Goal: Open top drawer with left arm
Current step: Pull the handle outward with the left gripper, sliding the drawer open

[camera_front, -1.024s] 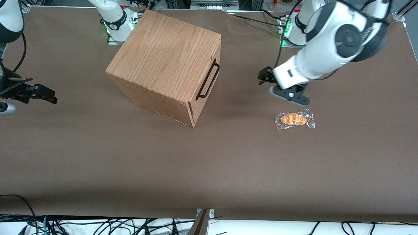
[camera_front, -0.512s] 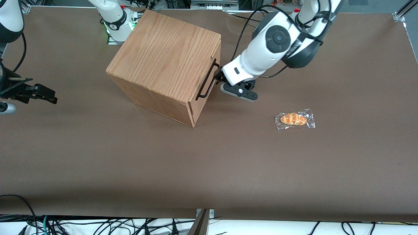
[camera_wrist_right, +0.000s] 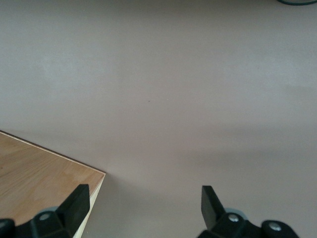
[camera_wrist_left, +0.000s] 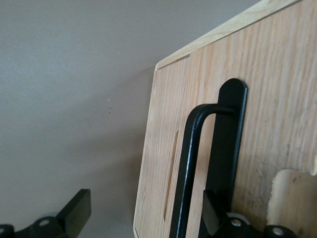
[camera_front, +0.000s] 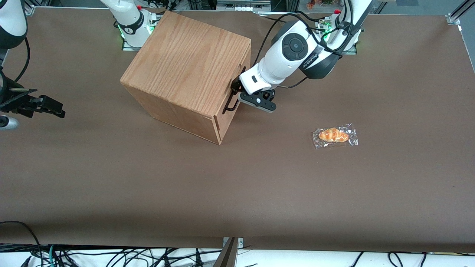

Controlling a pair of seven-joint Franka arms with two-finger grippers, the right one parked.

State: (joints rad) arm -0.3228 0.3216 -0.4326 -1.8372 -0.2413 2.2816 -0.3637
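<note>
The top drawer (camera_front: 237, 87) sits shut in the oak box (camera_front: 187, 72), its front panel flush with the box's face. The box stands on the desk (camera_front: 237, 185) toward the edge farthest from the front camera, turned at an angle so the drawer front faces my arm's end of the desk. The black wire handle (camera_front: 233, 99) runs along that front panel.

My left arm (camera_front: 293, 55) reaches down from its base at the desk's edge farthest from the camera, and my end effector (camera_front: 236, 89) is right at the drawer front, on the handle. In the left wrist view my fingers are spread wide apart: one finger (camera_wrist_left: 218, 213) lies between the handle's bar (camera_wrist_left: 190, 163) and the wood panel (camera_wrist_left: 277, 99), the other finger (camera_wrist_left: 74, 210) stands well clear of the drawer's edge over the bare desk. So the bar sits between my fingers, and I am released, not clenched on it.

A wrapped pastry (camera_front: 334, 135) lies on the desk, well apart from the box, nearer the front camera than my end effector.
</note>
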